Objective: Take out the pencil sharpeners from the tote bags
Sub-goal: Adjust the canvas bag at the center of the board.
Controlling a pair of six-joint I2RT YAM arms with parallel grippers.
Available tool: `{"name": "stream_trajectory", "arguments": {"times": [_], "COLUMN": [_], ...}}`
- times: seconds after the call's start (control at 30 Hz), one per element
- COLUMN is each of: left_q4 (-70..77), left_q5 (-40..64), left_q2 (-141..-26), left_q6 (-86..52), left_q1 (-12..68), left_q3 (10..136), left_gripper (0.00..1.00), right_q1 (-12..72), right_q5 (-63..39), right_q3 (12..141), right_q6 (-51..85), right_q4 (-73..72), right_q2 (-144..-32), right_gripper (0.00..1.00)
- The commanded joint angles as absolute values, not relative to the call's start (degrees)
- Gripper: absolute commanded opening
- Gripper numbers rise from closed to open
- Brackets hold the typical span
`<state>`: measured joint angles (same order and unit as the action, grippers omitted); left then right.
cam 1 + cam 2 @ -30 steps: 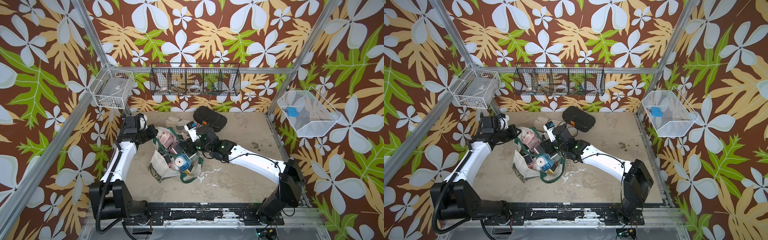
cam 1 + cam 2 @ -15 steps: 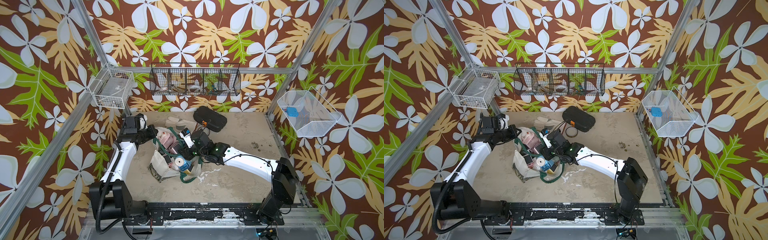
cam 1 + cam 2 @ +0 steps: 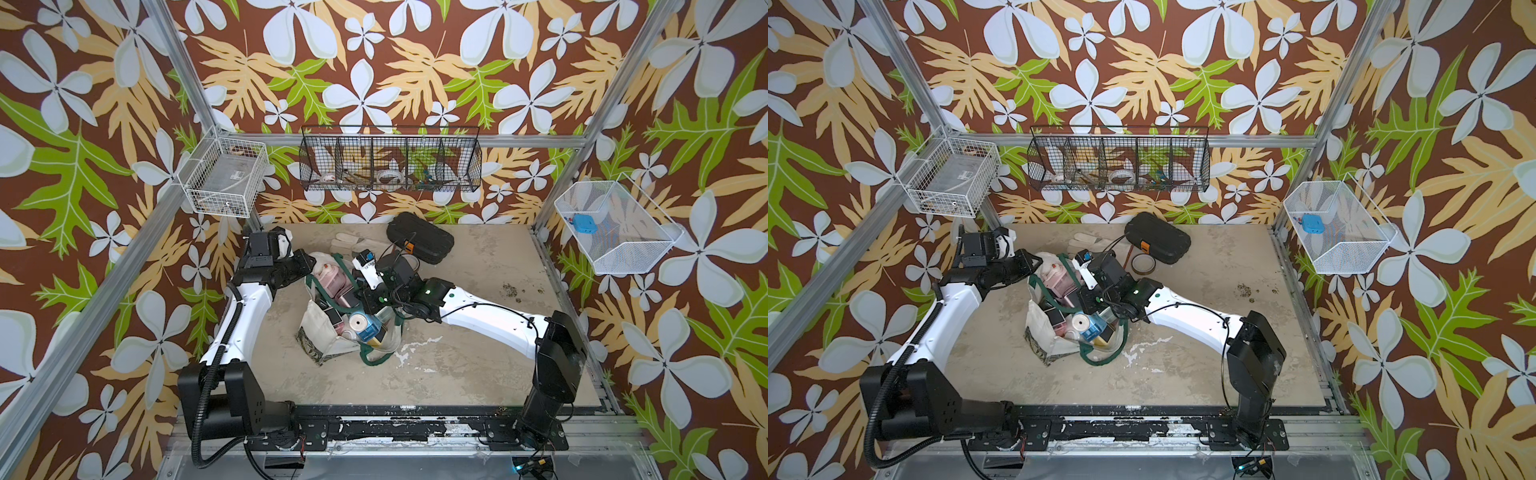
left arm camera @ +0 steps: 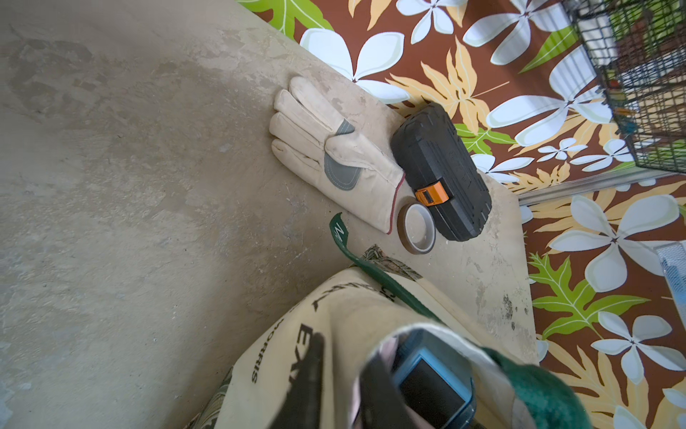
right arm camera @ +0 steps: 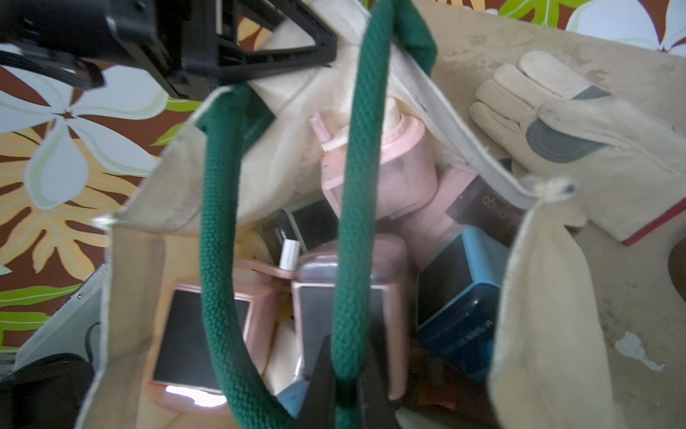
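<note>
Green strap (image 5: 350, 223): sat pinched in closed right gripper (image 5: 347, 382), lower centre.
Left gripper (image 4: 341, 382): jaws slightly parted astride tote (image 4: 274, 334) rim.
Care: strap probably needed pulling aside, clear of pink sharpener (image 5: 393, 267).

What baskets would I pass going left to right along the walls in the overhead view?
In a top view: white wire basket → black wire basket with compartments → white mesh basket holding a blue item.
</note>
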<state>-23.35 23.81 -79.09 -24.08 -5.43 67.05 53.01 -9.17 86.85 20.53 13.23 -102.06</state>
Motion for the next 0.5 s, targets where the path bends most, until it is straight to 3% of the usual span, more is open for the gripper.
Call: {"name": "stream_trajectory", "arguments": {"times": [0.0, 0.13, 0.2, 0.47], "left_q4": [-23.07, -24.70, -24.85, -23.77], "left_q5": [22.49, 18.24, 16.10, 11.06], "left_q2": [-77.35, -74.17, -72.17, -57.43], "left_q6": [-24.85, -25.00, -25.31, -21.07], "left_q1": [-5.58, -5.55, -5.54, -5.55], "left_q3": [67.84, 68.64, 68.64, 61.02], "left_gripper": [0.43, 0.71, 0.80, 0.85], "right_q1": [52.56, 51.35, 50.65, 47.03], "right_q5": [-12.24, -17.11, -19.36, -26.75], "right_q3": [89.43, 95.94, 100.45, 125.86], "right_q6": [20.29, 22.24, 23.82, 31.40], "right_q4": [13.29, 13.64, 13.40, 15.00], "right_q2": [-101.41, -103.33, -105.38, -122.41], "right_gripper": [0.02, 0.00, 0.00, 0.02]}}
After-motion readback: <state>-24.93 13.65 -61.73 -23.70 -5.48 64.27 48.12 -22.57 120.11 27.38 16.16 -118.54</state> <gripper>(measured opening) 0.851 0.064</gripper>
